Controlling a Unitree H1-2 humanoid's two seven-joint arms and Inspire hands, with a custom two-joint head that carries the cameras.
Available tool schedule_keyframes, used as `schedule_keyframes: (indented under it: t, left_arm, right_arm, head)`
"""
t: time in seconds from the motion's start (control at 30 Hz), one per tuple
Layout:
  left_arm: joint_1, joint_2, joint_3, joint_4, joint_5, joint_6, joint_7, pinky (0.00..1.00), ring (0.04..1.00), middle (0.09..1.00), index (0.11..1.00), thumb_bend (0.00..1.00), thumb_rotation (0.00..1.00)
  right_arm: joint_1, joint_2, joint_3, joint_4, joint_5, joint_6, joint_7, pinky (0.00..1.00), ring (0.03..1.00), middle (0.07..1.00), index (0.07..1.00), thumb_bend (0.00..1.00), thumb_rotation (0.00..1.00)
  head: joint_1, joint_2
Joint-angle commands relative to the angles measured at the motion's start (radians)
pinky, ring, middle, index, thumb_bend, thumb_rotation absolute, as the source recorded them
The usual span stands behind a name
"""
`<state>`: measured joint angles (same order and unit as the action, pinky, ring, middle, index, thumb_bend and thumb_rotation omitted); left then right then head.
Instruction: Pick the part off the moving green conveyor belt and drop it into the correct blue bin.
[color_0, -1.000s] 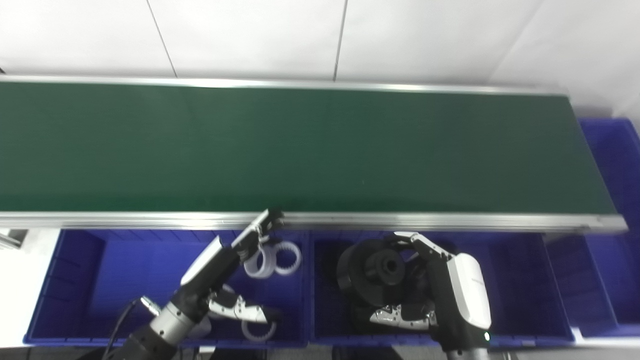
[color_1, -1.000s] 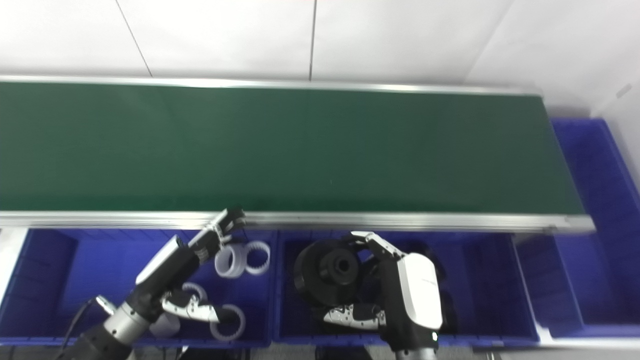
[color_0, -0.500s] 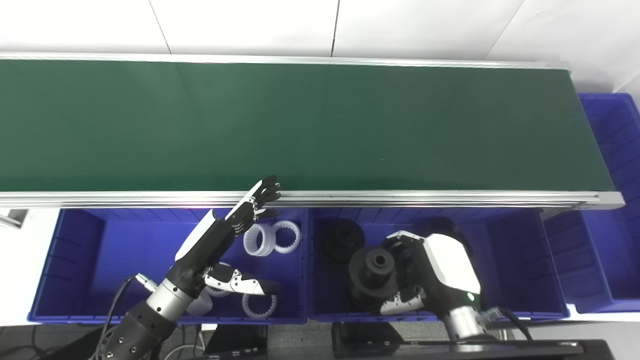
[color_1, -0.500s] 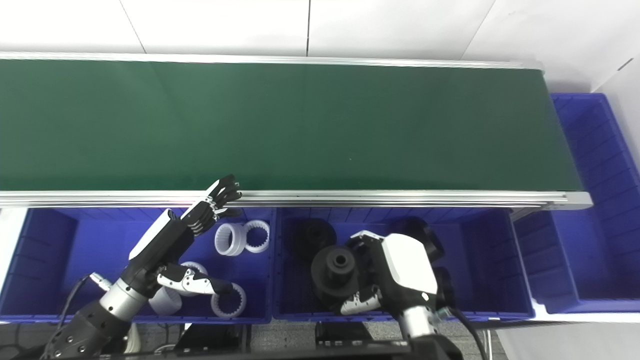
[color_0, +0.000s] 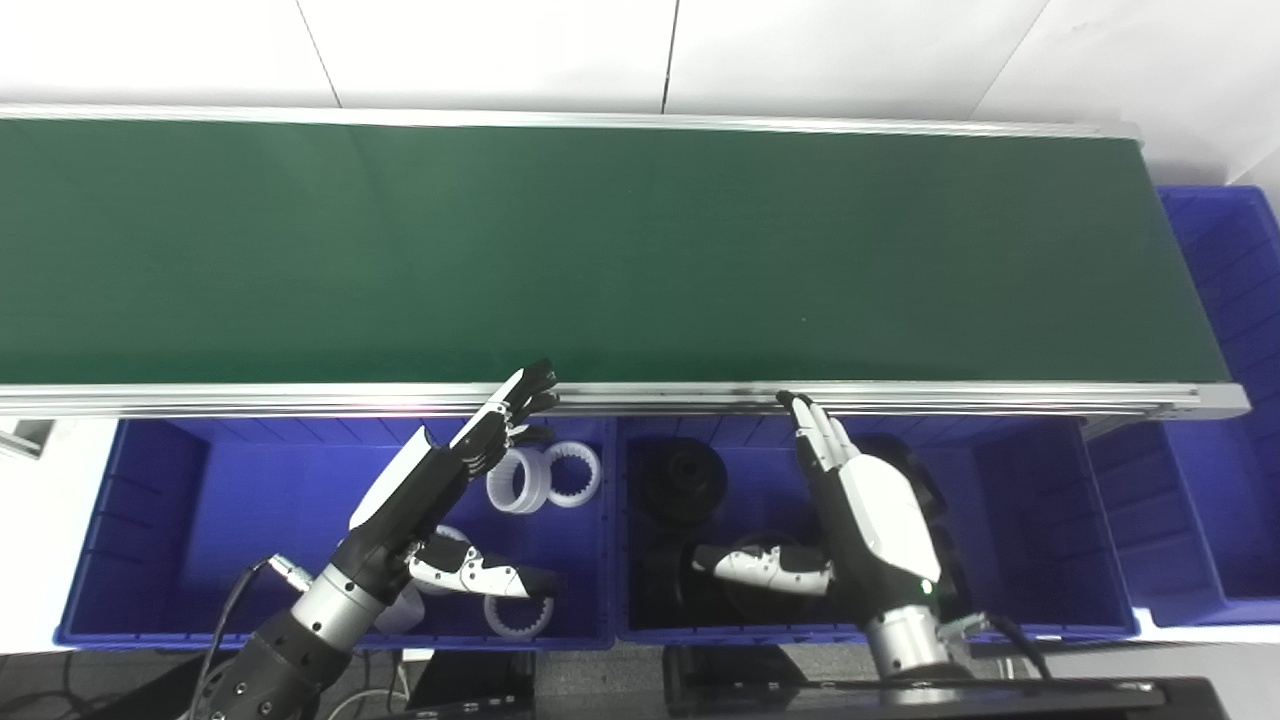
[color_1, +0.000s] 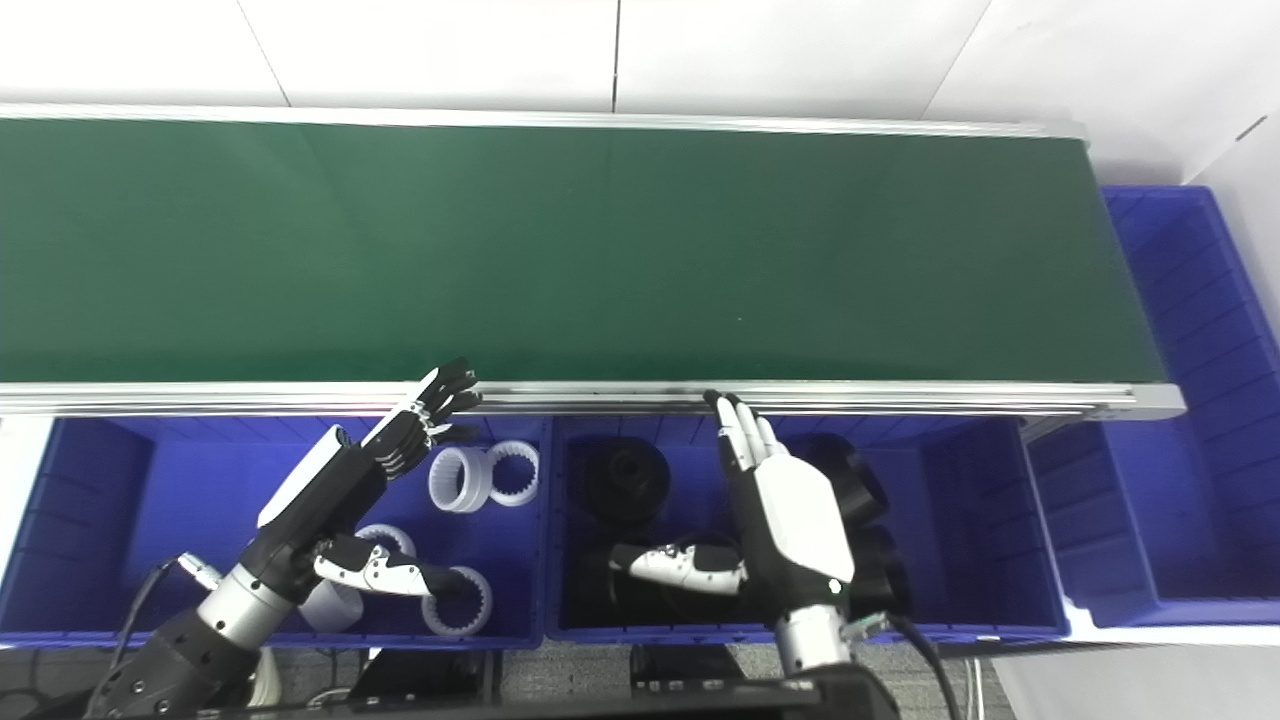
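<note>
A long dark green conveyor belt (color_0: 620, 250) with silver metal rails runs left to right, bare of parts. The right eye view shows more of the blue plastic bin at the far right end (color_1: 1190, 400); the left eye view cuts it at the edge.

Two blue plastic bins sit side by side below the near rail. The left blue bin (color_0: 160, 530) holds white toothed plastic rings (color_0: 545, 478). The right blue bin (color_0: 1030, 530) holds black round flanged parts (color_0: 682, 478), one lying near its far wall, others partly hidden under the right hand.

The right hand (color_0: 865, 505) hovers over the right bin, fingers straight and spread, thumb out to the left, holding nothing. The left hand (color_0: 440, 480) hovers over the left bin, fingers extended toward the rail, thumb apart, also empty.
</note>
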<state>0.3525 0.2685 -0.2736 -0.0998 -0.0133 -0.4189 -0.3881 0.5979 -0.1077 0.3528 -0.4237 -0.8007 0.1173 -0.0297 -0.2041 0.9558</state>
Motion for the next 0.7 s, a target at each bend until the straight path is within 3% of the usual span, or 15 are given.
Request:
schedule_keyframes:
  t: [0.0,0.1,0.27,0.67]
  left_arm:
    - [0.002,0.004,0.003,-0.007,0.005,-0.043,0.009,0.84,0.953,0.988,1.000,0.96,0.28]
    - [0.002,0.001,0.004,0.005,0.006,-0.050,0.010,0.82,0.944,0.992,0.997,0.95,0.28]
    - [0.011,-0.002,0.003,0.015,-0.014,-0.045,0.008,0.81,0.947,1.000,0.998,0.95,0.26]
    - [0.027,-0.014,0.000,0.050,-0.038,-0.049,-0.002,0.82,0.956,1.000,1.000,0.95,0.26]
  right_arm:
    - [0.018,0.011,0.024,-0.027,0.061,-0.134,-0.071,0.95,1.000,1.000,1.000,0.83,0.51]
    - [0.025,0.023,0.073,0.016,0.146,-0.267,-0.121,0.85,0.978,1.000,1.000,0.85,0.54]
    - [-0.009,0.018,0.073,0.139,0.305,-0.434,-0.149,0.85,0.943,0.972,1.000,0.87,0.60]
    - [-0.045,0.015,0.028,0.249,0.468,-0.488,-0.102,0.84,0.927,0.961,0.979,0.89,0.53]
  head:
    - [0.007,-0.012]
    - [0.010,-0.020]
    - [0.022,-0.063]
    - [0.048,-0.125]
